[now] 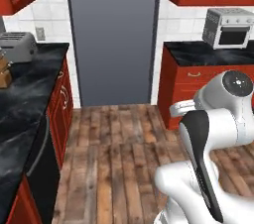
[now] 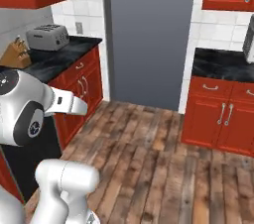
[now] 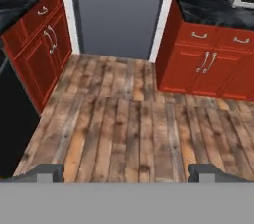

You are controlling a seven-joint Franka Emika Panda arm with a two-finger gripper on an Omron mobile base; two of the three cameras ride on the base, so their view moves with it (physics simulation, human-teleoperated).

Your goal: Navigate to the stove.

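I see glossy red wooden cabinets with silver handles under black marbled stone counters, a tall flat grey panel, a worn brown plank floor with pale streaks, white wall tiles, a silver toaster

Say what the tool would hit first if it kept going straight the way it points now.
Most likely the bare wooden floor: the open tool looks forward and down at the boards between the red cabinets, nothing in between. How far off the floor lies is unclear.
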